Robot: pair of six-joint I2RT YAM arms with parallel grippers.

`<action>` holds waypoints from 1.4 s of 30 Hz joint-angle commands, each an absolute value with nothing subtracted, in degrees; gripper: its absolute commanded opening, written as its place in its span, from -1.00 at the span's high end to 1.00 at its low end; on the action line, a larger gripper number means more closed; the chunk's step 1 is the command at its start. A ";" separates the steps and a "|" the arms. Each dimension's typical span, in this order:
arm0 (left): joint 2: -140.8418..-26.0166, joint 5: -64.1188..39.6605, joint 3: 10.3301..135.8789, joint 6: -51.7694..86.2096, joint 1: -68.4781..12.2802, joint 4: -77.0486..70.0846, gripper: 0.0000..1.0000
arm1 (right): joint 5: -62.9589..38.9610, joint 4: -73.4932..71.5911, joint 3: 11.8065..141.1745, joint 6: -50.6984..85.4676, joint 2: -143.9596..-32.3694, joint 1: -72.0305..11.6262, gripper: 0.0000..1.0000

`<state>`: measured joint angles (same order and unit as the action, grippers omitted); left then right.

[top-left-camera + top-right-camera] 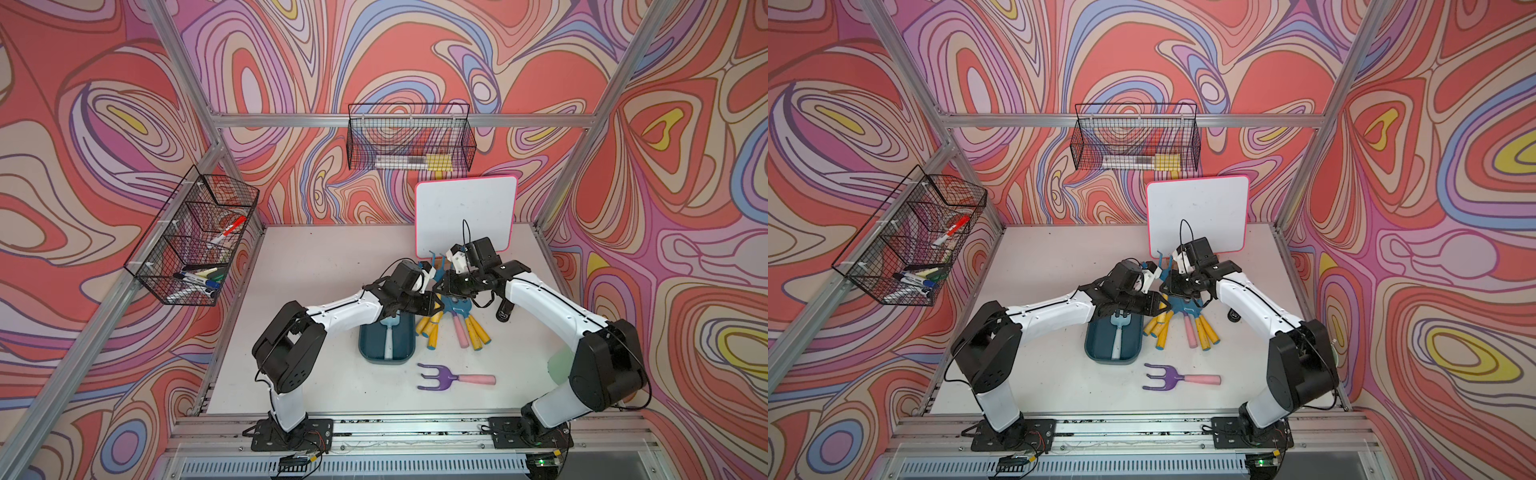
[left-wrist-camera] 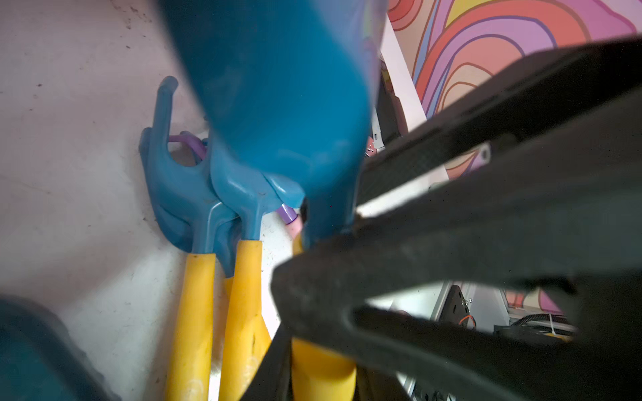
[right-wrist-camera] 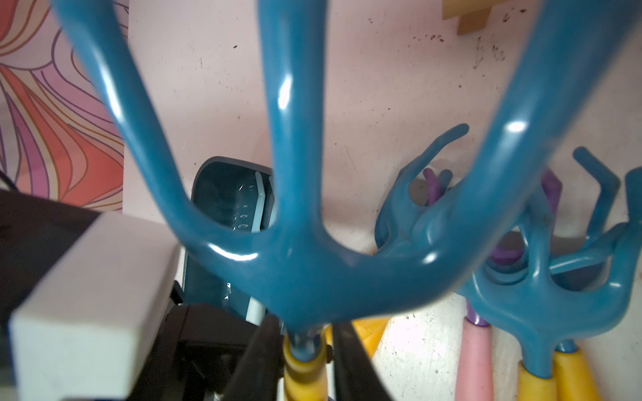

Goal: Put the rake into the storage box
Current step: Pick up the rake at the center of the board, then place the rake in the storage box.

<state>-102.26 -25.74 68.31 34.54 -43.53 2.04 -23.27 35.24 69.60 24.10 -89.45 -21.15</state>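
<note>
Okay, rake [image 3: 305, 270] is airborne: right gripper [image 3: 305, 333] straddles its yellow neck, left gripper [image 1: 434, 301] sits right beside it, can't tell which is pinching. Left arm's nearer: storage box [image 1: 369, 347] lies just under the left gripper, long axis running front to back.

Over on your left, a black wire basket [image 1: 166, 249] hangs on the frame with a red-capped white marker [image 1: 226, 232] in a middle compartment and a bunch of mixed markers [image 1: 199, 277] in the nearest one. A second black wire basket [image 1: 365, 141] on the back rail holds a clear tube with a yellow end [image 1: 411, 161]. A pink-rimmed white dry-erase board [image 1: 465, 208] stands at the back of the white tabletop [image 1: 316, 282]. Out front a purple plastic toy fork with a pink handle [image 1: 457, 377] lies alone, apart from the heap of teal-headed, yellow-handled toy tools [image 1: 476, 330], with a small black cylinder [image 1: 503, 311] near that heap.
</note>
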 commanded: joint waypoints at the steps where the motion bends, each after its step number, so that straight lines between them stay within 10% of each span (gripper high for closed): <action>1: -96.95 -23.14 64.93 34.42 -43.60 3.12 1.00 | -22.66 34.90 69.29 23.95 -86.94 -21.37 0.13; 42: -87.43 -17.96 43.39 38.99 -42.19 3.98 1.00 | -17.76 31.88 62.49 24.09 -84.48 -21.40 0.06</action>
